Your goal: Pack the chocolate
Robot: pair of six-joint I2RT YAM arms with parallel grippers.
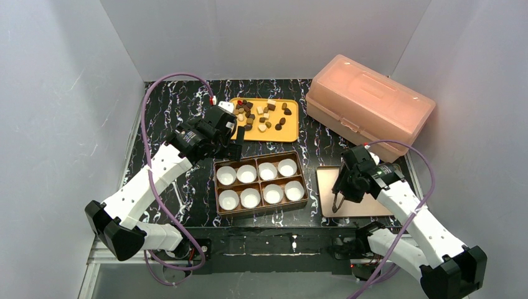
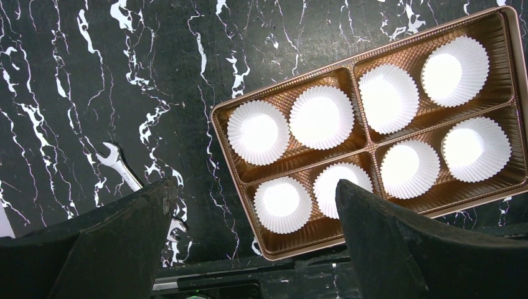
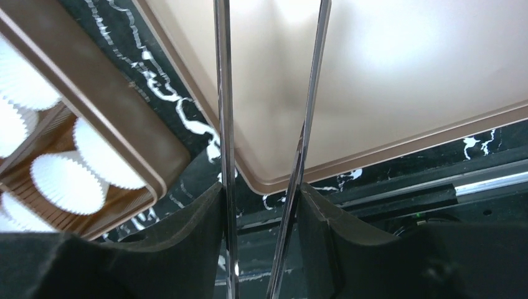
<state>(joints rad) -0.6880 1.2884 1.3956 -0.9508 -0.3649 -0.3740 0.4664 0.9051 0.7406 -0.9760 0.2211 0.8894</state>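
Note:
The chocolate (image 1: 261, 115), several small dark, light brown and cream pieces, lies on a yellow tray (image 1: 290, 131) at the back. In front of it is a brown compartment box (image 1: 261, 209) with several empty white paper cups (image 1: 247, 173). My left gripper (image 1: 235, 144) is open and empty, above the table at the box's far left corner. In the left wrist view, the left gripper (image 2: 255, 185) looks down on the box (image 2: 217, 132) and cups (image 2: 320, 116). My right gripper (image 1: 344, 187) holds metal tweezers (image 1: 337, 202), tips down over a tan lid (image 1: 327, 180). The right gripper (image 3: 260, 190) shows both tweezer blades (image 3: 224, 93) spread apart.
A pink plastic case (image 1: 367, 103) stands at the back right. The tan lid (image 3: 405, 81) lies right of the box (image 3: 106, 118). A small wrench (image 2: 118, 163) lies on the black marbled table left of the box. Grey walls enclose the table.

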